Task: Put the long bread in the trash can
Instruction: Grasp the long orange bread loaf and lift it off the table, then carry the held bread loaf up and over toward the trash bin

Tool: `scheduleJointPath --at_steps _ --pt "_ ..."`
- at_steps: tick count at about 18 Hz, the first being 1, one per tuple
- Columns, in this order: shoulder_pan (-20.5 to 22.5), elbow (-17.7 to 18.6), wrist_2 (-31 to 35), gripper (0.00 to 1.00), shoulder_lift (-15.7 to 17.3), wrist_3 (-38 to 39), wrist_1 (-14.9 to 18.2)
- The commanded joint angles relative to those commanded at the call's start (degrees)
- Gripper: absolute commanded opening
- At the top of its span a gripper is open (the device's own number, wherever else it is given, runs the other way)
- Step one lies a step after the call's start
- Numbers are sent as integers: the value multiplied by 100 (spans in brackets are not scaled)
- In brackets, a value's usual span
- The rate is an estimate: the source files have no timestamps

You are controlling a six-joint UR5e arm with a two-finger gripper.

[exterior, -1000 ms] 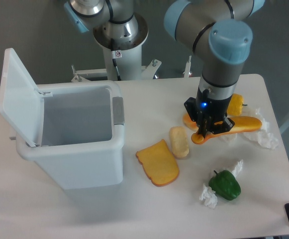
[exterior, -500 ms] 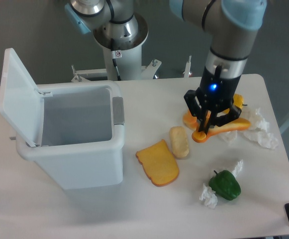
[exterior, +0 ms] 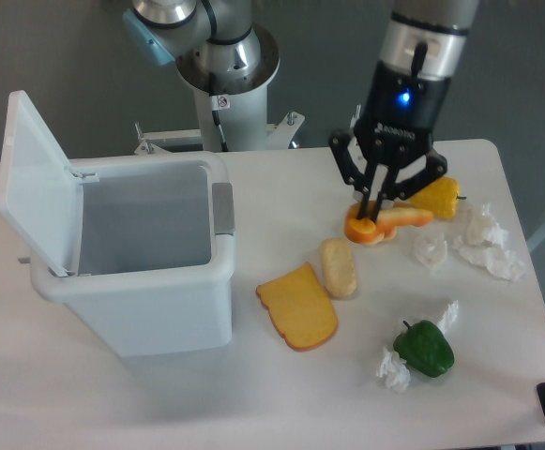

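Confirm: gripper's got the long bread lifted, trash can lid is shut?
Not quite. The camera view shows the trash can with its lid standing open. The rest holds: the gripper has the long bread lifted.

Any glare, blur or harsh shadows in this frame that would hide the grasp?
Camera view: lighting is even and soft, with only faint shadows under the trash can and the food. The gripper is slightly soft, and the long bread it holds looks foreshortened, so where its jaws touch the bread is hard to read. A blue LED glows on the wrist without flaring. The top of the arm is cropped.
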State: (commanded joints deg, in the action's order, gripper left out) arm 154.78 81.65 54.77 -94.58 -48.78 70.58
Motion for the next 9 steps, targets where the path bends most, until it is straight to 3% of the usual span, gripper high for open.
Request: scheduleJointPath --at_steps 3,9 --pt "9 202 -447 2 325 105 0" --pt "70 220 -765 2 739 649 0"
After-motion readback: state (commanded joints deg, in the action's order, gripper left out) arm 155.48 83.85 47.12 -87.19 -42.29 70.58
